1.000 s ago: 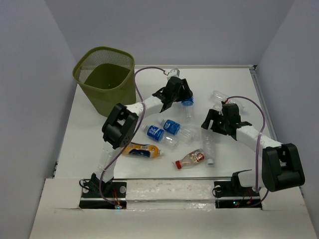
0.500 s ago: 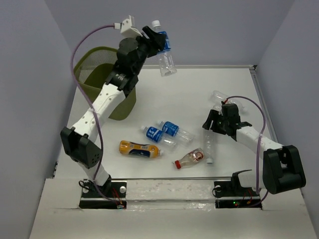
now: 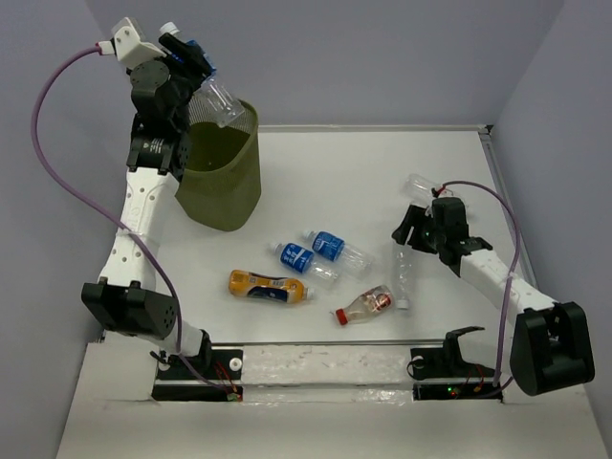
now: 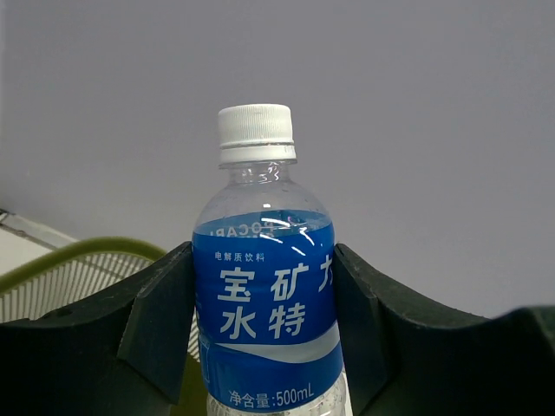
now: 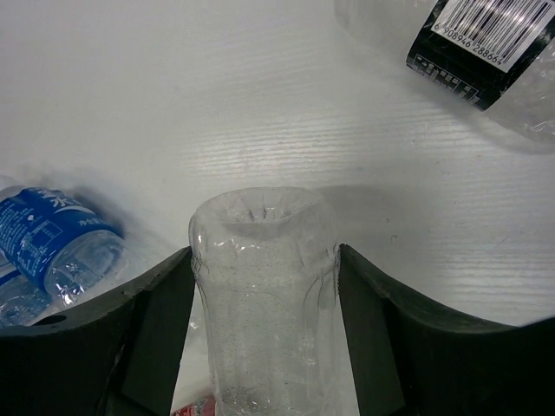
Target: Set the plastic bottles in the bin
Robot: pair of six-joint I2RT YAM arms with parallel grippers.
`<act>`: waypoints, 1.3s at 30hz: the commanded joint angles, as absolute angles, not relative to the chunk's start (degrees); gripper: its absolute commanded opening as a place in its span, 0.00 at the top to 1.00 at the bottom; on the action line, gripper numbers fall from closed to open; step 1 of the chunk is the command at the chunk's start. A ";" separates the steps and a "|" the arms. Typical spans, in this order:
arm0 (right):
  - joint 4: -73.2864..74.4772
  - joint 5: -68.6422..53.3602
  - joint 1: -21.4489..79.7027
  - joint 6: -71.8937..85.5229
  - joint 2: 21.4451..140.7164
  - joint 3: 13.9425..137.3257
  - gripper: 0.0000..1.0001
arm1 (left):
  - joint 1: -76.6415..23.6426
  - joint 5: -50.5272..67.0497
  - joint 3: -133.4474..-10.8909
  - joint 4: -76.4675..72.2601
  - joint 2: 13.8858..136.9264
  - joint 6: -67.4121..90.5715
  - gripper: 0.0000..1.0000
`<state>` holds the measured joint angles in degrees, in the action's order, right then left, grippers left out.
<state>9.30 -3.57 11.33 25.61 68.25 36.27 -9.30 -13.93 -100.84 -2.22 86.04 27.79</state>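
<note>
High over the olive mesh bin (image 3: 228,186), left gripper (image 4: 264,303) clamps a white-capped blue-labelled bottle (image 4: 263,227); right gripper (image 5: 264,290) pinches a clear bottle (image 5: 263,234).

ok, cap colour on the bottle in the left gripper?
White. The cap tops the blue-labelled bottle; left wrist view shows it best.

overhead camera sees the whole table (image 3: 382,182); 2 close wrist cameras, left also catching the bin (image 3: 225,191).

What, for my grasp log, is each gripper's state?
Left gripper: shut on blue-labelled clear plastic bottle.
Right gripper: shut on unlabelled clear plastic bottle.
</note>
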 commanded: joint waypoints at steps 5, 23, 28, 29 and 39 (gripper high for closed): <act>10.37 -1.40 11.69 24.70 63.02 36.56 0.66 | -5.27 -23.81 -101.43 -5.27 87.53 20.66 0.57; 16.70 0.44 11.69 26.10 47.20 41.13 0.71 | -5.45 -26.64 -91.23 -11.34 85.35 18.01 0.01; 12.49 -6.76 14.22 27.24 48.51 45.17 0.71 | -7.64 -23.74 -91.50 -8.36 79.30 19.77 0.01; 11.35 -7.20 15.63 27.68 49.56 46.13 0.71 | -7.99 -23.12 -90.89 -6.52 77.97 20.56 0.01; 2.65 3.60 41.20 21.63 75.02 79.65 0.72 | -10.02 -2.84 -64.65 3.41 50.84 36.47 0.01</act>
<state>11.05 0.45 35.57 25.17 68.36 65.36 -9.65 -12.12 -74.96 -1.21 59.33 29.93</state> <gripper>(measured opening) 0.677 0.989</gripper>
